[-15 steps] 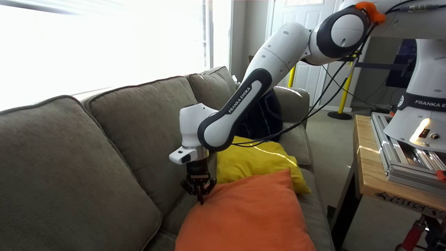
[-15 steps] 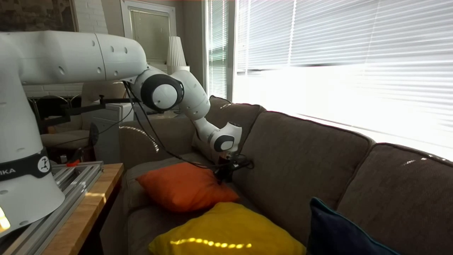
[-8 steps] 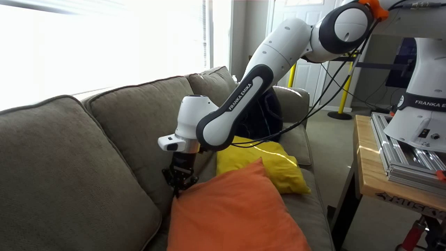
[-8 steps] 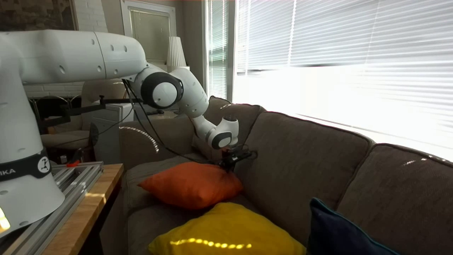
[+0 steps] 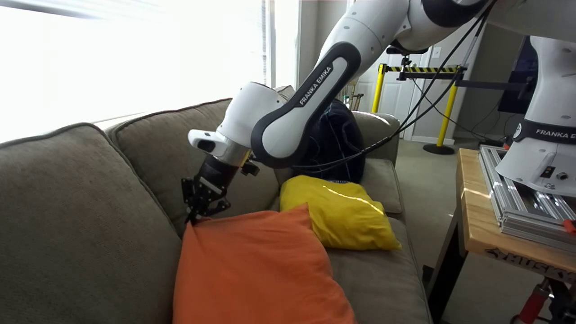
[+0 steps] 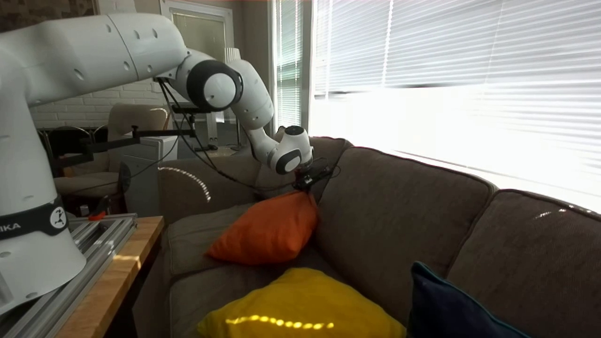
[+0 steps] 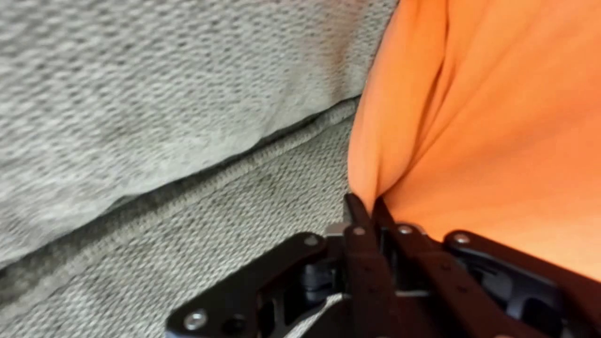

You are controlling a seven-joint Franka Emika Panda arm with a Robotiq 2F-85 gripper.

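I have my gripper (image 7: 367, 203) clamped on the orange pillow (image 5: 256, 274); its fingers (image 7: 358, 225) stand almost together, with a pinch of cloth between the tips. In the wrist view the orange pillow bunches into folds that run down to that pinch, and the rest spreads smoother toward the right edge. Beside it I see the gray weave of the sofa (image 7: 141, 94) and a corded seam (image 7: 202, 188).

In both exterior views my gripper points down at a slant near the back cushion (image 5: 175, 148), clamped on one corner. In an exterior view that corner is the raised end: the orange pillow slopes from it down to the seat (image 6: 202, 286), tilted rather than lying flat.

The yellow pillow (image 5: 337, 216) lies on the seat near the orange one, a bright strip of sunlight (image 5: 353, 197) across it; I cannot tell whether the two touch. A dark blue pillow (image 6: 455, 305) with teal edging leans farther along the sofa, well apart from my gripper.

My arm (image 5: 315, 99) reaches across from the wooden table (image 5: 474, 216), where its base (image 5: 524, 164) sits on metal rails (image 5: 531, 227). A red-handled clamp (image 5: 534, 303) shows below the table edge. Black cables (image 5: 379, 144) hang in a curve beneath the arm. Behind the sofa, the window (image 6: 422, 122) glares white under its blinds (image 6: 446, 51).
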